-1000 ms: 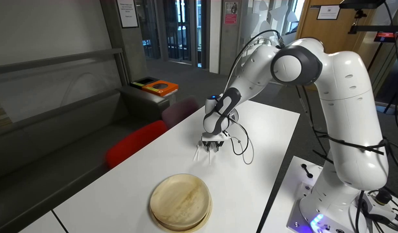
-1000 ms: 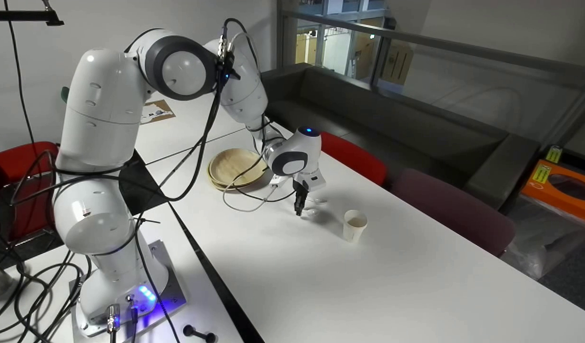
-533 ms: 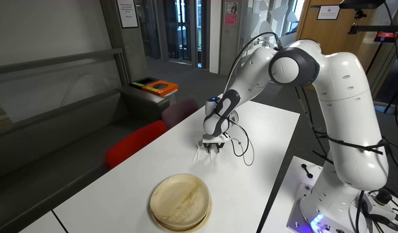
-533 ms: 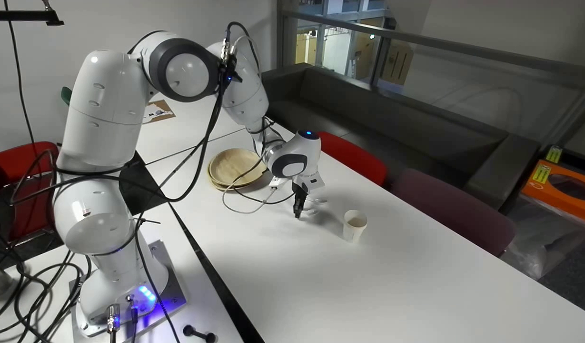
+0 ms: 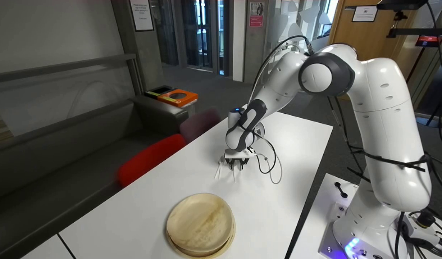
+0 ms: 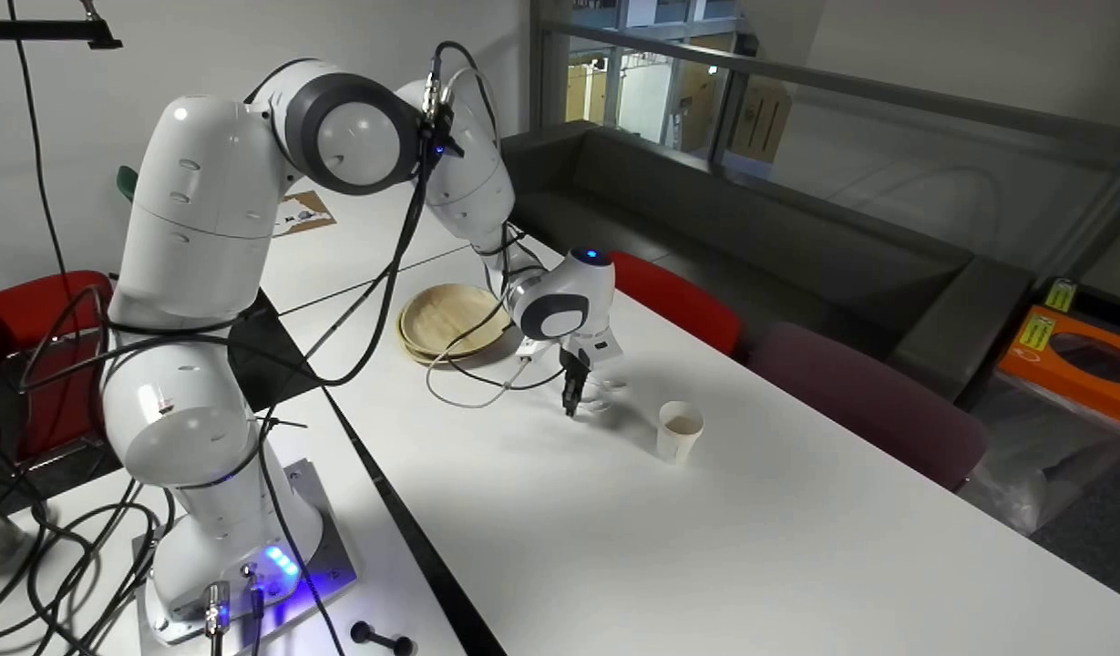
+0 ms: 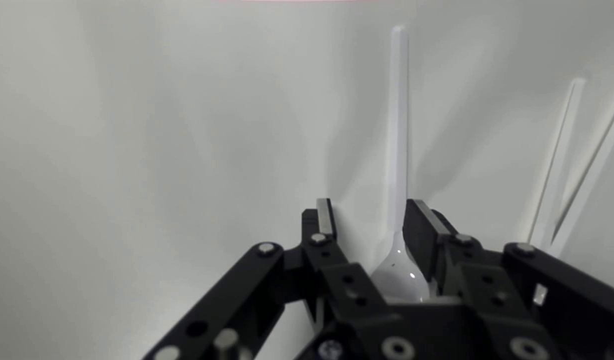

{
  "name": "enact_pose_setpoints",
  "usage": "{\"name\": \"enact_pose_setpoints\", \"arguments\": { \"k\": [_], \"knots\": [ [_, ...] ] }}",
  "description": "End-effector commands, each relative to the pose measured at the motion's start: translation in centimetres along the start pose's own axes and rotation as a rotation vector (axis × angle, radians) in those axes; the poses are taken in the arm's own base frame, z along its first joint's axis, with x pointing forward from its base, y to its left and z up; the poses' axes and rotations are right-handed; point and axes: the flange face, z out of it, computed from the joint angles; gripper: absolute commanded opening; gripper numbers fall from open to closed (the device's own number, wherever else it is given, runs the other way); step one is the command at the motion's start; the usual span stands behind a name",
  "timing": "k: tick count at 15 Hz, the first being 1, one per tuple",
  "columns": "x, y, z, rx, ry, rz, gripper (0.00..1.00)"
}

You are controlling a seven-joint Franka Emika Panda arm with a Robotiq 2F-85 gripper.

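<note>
Clearly, in the wrist view, the white spoon (image 7: pixel 398 165) lies on the bench (image 7: pixel 197 110), seen in the gap between the two fingers of the hand (image 7: pixel 372 215), its bowl low in that gap and its handle running straight up past the fingertips. Taken from left to right, the first finger (image 7: pixel 324 217) stands well off the spoon, bench surface showing between; the second finger (image 7: pixel 420 230) comes close along the spoon's neck, and whether it touches cannot be told. So the hand has its fingers partly apart, not clamped on the spoon. Further right lie a slim white handle (image 7: pixel 560 160) and a second white handle (image 7: pixel 591 180), both slanting, their lower ends hidden behind the hand. In both exterior views the hand points down, low over the bench. In an exterior view, from left to right, stacked round plates (image 6: pixel 441 314) lie on the bench, then comes the hand, then a pale cup (image 6: pixel 676 445) stands upright, apart from it.
</note>
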Motion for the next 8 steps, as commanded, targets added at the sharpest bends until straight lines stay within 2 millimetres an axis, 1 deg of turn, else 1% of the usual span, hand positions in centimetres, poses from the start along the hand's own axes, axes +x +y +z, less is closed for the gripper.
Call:
{"name": "enact_pose_setpoints", "arguments": {
  "k": [1, 8],
  "knots": [
    [0.53, -0.05, -0.47, 0.0, -0.024, -0.016, 0.45],
    [0.51, -0.43, -0.25, -0.001, -0.023, -0.019, 0.47]
  ]
}}
